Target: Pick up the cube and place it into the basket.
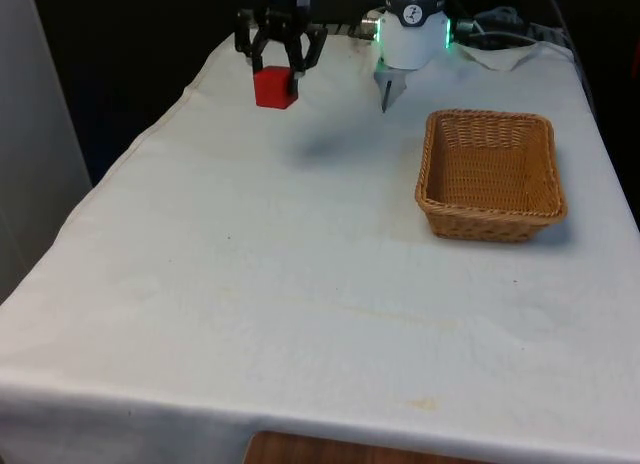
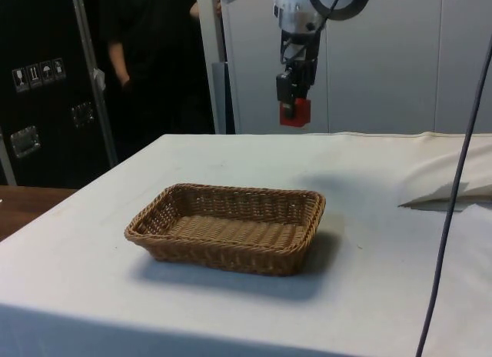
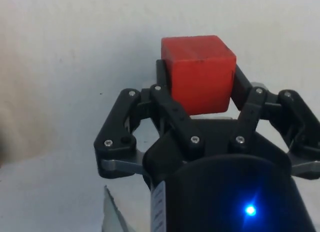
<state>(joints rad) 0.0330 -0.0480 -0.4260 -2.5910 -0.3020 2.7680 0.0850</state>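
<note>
White cloth covers the surface (image 1: 300, 284), lightly creased, with a few faint yellowish stains toward the near edge in the front view.

Basket (image 1: 492, 174): woven wicker, tan, rectangular with rounded corners and sloping walls, shallow. It sits flat on the cloth at the front view's right. In the side view its long axis runs across the picture.

Person in dark clothing (image 2: 150, 57) stands behind the surface in the side view, beside dark cabinets.

Claw (image 1: 279, 74): black, linkage-style fingers, closed onto the cube and gripping it on two opposite faces. It hangs above the cloth at the far end, toward the front view's left, well apart from the basket.

Cube (image 1: 275, 88): red, smooth matte faces, slightly rounded edges. No long axis to speak of; sides look equal. Held roughly level, lifted clear of the cloth, a soft shadow lying on the cloth below it. Wrist view shows it protruding past the fingertips (image 3: 165, 77).
</note>
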